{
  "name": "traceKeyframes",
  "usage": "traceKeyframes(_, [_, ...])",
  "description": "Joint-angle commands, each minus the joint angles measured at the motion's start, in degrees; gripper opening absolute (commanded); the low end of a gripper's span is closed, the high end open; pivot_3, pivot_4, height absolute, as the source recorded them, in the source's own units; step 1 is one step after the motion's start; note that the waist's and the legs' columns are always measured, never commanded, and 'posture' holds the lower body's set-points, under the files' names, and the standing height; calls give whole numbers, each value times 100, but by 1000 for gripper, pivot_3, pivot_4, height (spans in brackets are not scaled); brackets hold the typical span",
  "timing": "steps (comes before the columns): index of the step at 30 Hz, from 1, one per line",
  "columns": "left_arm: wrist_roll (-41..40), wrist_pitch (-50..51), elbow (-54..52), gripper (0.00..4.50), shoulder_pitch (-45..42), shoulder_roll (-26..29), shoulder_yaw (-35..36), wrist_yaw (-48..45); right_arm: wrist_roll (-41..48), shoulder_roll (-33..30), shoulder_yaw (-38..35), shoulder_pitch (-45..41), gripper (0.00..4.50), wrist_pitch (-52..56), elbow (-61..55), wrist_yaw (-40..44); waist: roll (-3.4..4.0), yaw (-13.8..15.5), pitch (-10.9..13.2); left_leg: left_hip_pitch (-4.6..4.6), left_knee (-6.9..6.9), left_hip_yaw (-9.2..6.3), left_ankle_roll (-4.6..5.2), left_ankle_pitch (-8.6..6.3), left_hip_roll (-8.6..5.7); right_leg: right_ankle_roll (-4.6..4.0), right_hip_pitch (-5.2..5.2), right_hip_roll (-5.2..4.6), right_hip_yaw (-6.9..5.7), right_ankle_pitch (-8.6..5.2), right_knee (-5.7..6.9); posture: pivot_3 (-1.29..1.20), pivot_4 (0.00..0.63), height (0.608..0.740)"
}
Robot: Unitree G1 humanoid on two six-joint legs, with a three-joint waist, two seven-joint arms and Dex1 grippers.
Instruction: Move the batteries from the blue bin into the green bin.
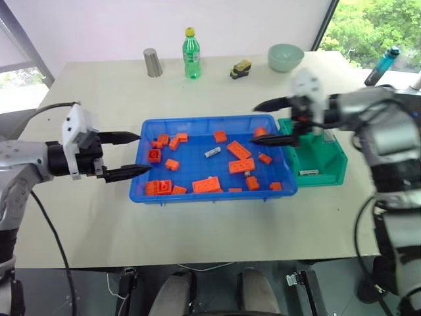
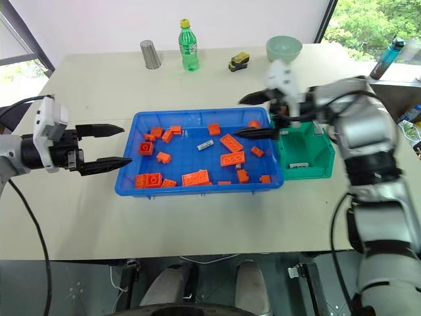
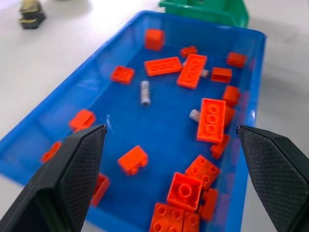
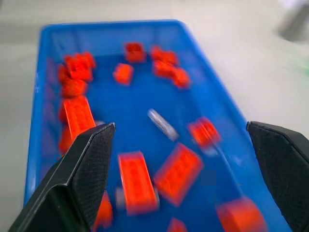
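Head views: the shallow rectangular bright blue plastic bin [image 1: 138, 191] holds scattered orange toy bricks [image 1: 241, 166] and a slim silver-grey battery [image 1: 212, 153] near its middle; the deeper teal-green plastic bin [image 1: 329, 172] touches its right side. Left gripper [image 1: 125, 155] hovers wide at the blue bin's left rim; right gripper [image 1: 275, 122] spreads wide above its right end. Left wrist view: that battery [image 3: 145, 93] lies free, fingers [image 3: 72, 179] apart. Right wrist view: blurred battery [image 4: 163, 124], fingers [image 4: 84, 169] wide, holding nothing
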Motion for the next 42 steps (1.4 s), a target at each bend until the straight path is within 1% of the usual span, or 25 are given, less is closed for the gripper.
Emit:
traceKeyframes(1, [23, -28, -100, 4500, -249, 22, -144, -95, -569, 659, 445, -478, 4477, -614, 986, -124, -3, 6, 1, -3, 1, -5, 0, 0, -2, 0, 0, -1, -3, 0, 0, 0, 150, 727])
traceKeyframes(5, [32, 9, -156, 4500, -406, -74, -260, 28, -1119, 1404, 711, -950, 4477, -1484, 2458, -289, -4, 8, 2, -5, 8, -26, -1, 1, -7, 0, 4, -1, -16, 0, 2, 0, 150, 727])
traceKeyframes(7, [-14, 89, -269, 4500, -471, -183, -286, 201, -1407, 1788, 844, -1269, 4477, -1918, 3377, -352, -4, -34, 2, -6, 7, -32, -3, 2, -8, 0, 7, 0, -21, 0, 1, 0, 150, 727])
traceKeyframes(9, [-50, 169, -390, 4500, -472, -233, -281, 298, -1640, 2011, 897, -1480, 4477, -2266, 4027, -338, -4, -104, 2, -6, 5, -43, -8, 5, -7, 0, 8, 1, -29, 0, 2, 0, 150, 727])
traceKeyframes(11, [-70, 214, -481, 4500, -430, -243, -253, 352, -1802, 2142, 895, -1593, 4477, -2519, 4435, -352, -4, -154, 2, -6, 4, -51, -9, 5, -7, 0, 9, 2, -35, 0, 4, 0, 150, 727])
traceKeyframes(17, [-148, 356, -809, 4500, -160, -196, -63, 531, -2278, 2526, 878, -1763, 4477, -2953, 5253, -642, -3, -306, 2, -6, 1, -71, -18, 10, -7, -1, 10, 5, -47, 0, 6, 0, 150, 727])
traceKeyframes(25, [-214, 465, -1096, 4500, 104, -145, 159, 707, -2685, 2836, 803, -1722, 4477, -2958, 5637, -1101, -2, -420, 2, -4, 1, -86, -24, 14, -6, -1, 9, 6, -53, 0, 16, 0, 150, 727])
traceKeyframes(26, [-225, 471, -1121, 4500, 130, -145, 181, 722, -2722, 2846, 802, -1704, 4092, -2932, 5660, -1121, -2, -420, 2, -4, 1, -86, -24, 14, -7, -1, 10, 6, -53, 0, 16, 0, 150, 727])
traceKeyframes(27, [-234, 473, -1144, 4500, 154, -143, 198, 734, -2753, 2847, 793, -1679, 3975, -2926, 5677, -1142, -2, -420, 2, -4, 1, -87, -24, 14, -7, -1, 11, 6, -53, 0, 15, 0, 150, 727])
traceKeyframes(28, [-238, 473, -1158, 4500, 166, -142, 205, 743, -2780, 2845, 779, -1660, 3722, -2915, 5691, -1161, -2, -420, 2, -4, 1, -89, -24, 14, -7, -1, 12, 6, -54, 0, 16, 0, 150, 727])
traceKeyframes(29, [-241, 471, -1169, 4500, 178, -142, 213, 751, -2806, 2841, 764, -1645, 3200, -2906, 5700, -1176, -2, -418, 2, -4, 1, -90, -24, 14, -7, -1, 13, 6, -54, 0, 15, 0, 150, 727])
traceKeyframes(30, [-238, 465, -1174, 4500, 183, -142, 216, 758, -2829, 2831, 751, -1631, 2787, -2918, 5704, -1174, -2, -418, 2, -4, 1, -92, -24, 14, -8, -1, 15, 6, -55, 0, 15, 0, 150, 727])
traceKeyframes(32, [-228, 461, -1161, 4500, 166, -148, 209, 764, -2863, 2814, 726, -1615, 1729, -2937, 5703, -1152, -1, -418, 2, -4, 0, -94, -24, 14, -8, -1, 18, 6, -57, 0, 15, 0, 150, 727])
traceKeyframes(33, [-218, 452, -1147, 4500, 144, -156, 198, 765, -2871, 2804, 712, -1610, 1447, -2947, 5696, -1134, -1, -418, 1, -4, -1, -94, -24, 14, -8, -1, 19, 6, -58, 0, 15, 0, 150, 727])
traceKeyframes(34, [-210, 448, -1123, 4500, 109, -170, 175, 767, -2865, 2790, 688, -1605, 812, -2955, 5682, -1114, -1, -419, 1, -4, -1, -95, -24, 14, -8, -1, 20, 6, -58, 0, 15, 0, 150, 727])
traceKeyframes(35, [-208, 446, -1103, 4500, 77, -184, 151, 766, -2852, 2775, 661, -1602, 359, -2962, 5664, -1105, -1, -418, 1, -4, 0, -95, -24, 14, -8, -1, 20, 6, -59, 0, 15, 0, 150, 727])
traceKeyframes(36, [-197, 432, -1074, 4500, 41, -203, 111, 758, -2830, 2754, 622, -1604, 87, -2953, 5636, -1111, -1, -418, 1, -4, 0, -95, -24, 14, -8, -1, 20, 6, -59, 0, 15, 0, 150, 727])
traceKeyframes(40, [-192, 409, -971, 4500, -48, -298, -71, 660, -2595, 2640, 354, -1623, 67, -2831, 5381, -996, -1, -417, 2, -4, 0, -99, -24, 13, -10, -1, 24, 5, -64, 0, 15, 0, 150, 727])
traceKeyframes(42, [-165, 367, -901, 4500, -85, -355, -199, 580, -2425, 2526, 163, -1590, 67, -2677, 5063, -930, -1, -416, 2, -4, 0, -99, -24, 14, -10, -1, 23, 5, -64, 0, 15, 0, 150, 727])
